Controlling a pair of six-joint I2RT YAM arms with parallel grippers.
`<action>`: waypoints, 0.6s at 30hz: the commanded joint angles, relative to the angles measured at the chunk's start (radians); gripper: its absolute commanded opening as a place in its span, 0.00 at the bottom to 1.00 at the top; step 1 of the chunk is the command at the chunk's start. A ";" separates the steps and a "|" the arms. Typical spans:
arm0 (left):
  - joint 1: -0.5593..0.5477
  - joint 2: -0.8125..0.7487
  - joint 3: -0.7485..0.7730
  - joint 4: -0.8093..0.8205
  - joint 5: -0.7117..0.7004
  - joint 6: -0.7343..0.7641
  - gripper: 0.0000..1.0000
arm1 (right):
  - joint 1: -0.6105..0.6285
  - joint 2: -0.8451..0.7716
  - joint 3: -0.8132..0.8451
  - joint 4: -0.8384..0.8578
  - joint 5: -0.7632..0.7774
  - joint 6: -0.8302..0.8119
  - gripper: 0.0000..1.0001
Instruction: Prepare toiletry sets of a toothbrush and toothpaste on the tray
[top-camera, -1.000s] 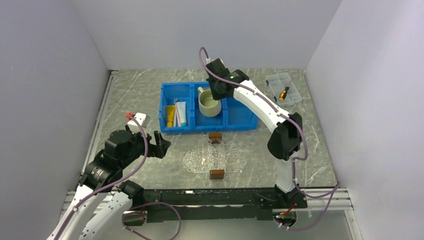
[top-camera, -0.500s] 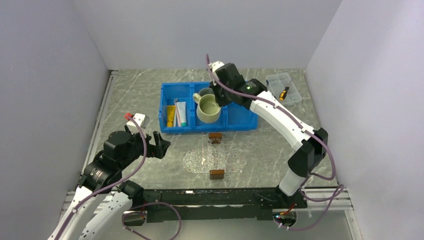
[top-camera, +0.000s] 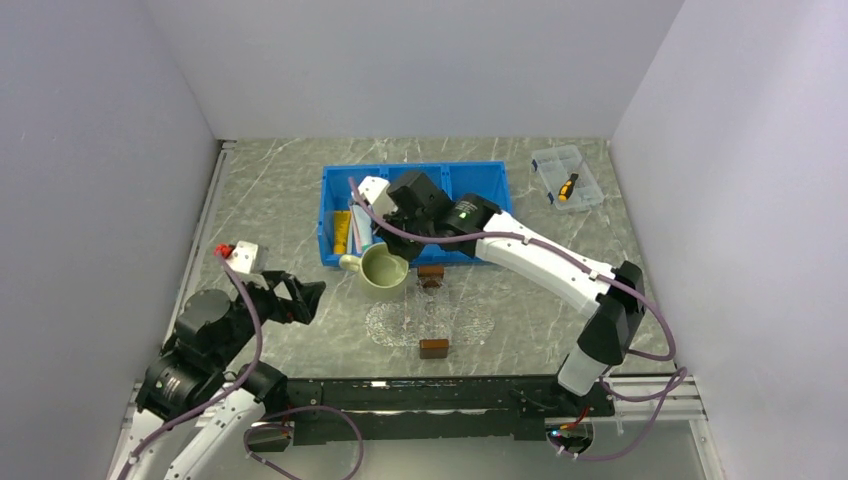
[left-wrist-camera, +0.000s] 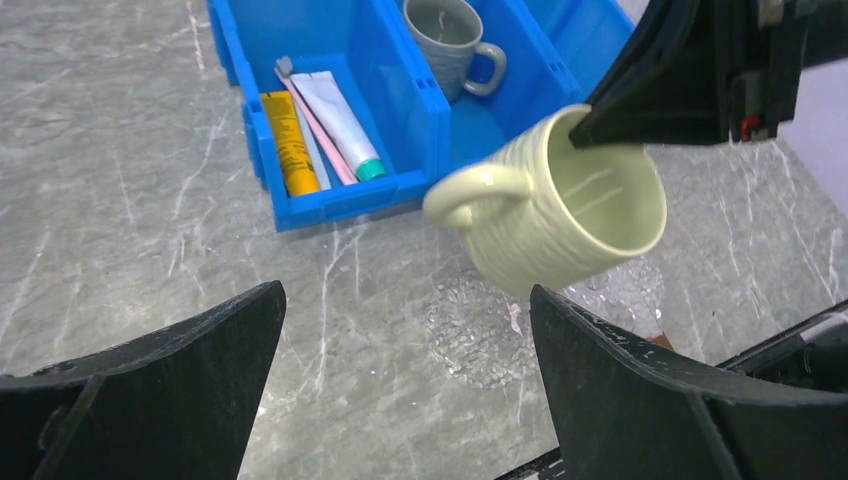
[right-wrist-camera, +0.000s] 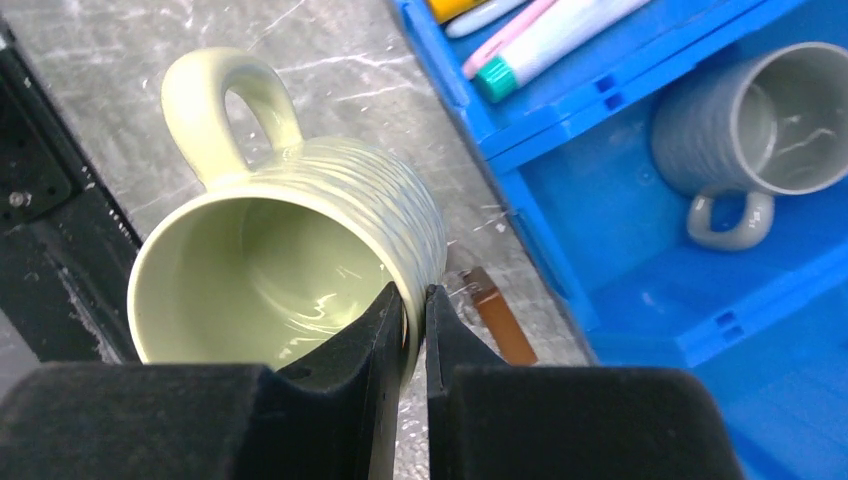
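**Right hand holds a green mug by its rim; toiletries lie in the bin**

The right hand (right-wrist-camera: 413, 300) is clamped on the rim of a pale green mug (right-wrist-camera: 290, 270), one finger inside the cup and one outside on its ribbed wall. The mug hangs tilted, with its handle toward the left arm's side. It sits just in front of the near wall of the blue bin (top-camera: 335, 190) and beside the far end of the tray (top-camera: 385, 322).

The tray is clear plastic with a brown block at each end. It lies on the table (top-camera: 270, 190) between the bin and the arm bases, with nothing in it.

The left hand (left-wrist-camera: 405, 295) is spread wide and holds nothing. It hovers over the table near the left edge, facing the mug and the bin.

The toothpaste (left-wrist-camera: 335, 120), a white tube with a teal cap, lies in the bin's left compartment. Next to it are a pink stick (left-wrist-camera: 300, 98), the slim pale toothbrush (left-wrist-camera: 313, 160) and a yellow tube (left-wrist-camera: 290, 145). A grey mug (left-wrist-camera: 450, 40) stands in the middle compartment.

A clear lidded box (top-camera: 567, 178) sits at the far right of the table, well apart from the rest.
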 joint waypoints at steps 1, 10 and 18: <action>0.003 -0.065 0.008 0.008 -0.090 -0.023 0.99 | 0.024 -0.023 -0.009 0.109 -0.055 -0.022 0.00; 0.003 -0.163 0.004 -0.009 -0.187 -0.048 0.99 | 0.050 0.034 -0.033 0.103 -0.107 -0.042 0.00; 0.003 -0.154 0.005 -0.011 -0.182 -0.047 0.99 | 0.053 0.102 -0.068 0.138 -0.120 -0.041 0.00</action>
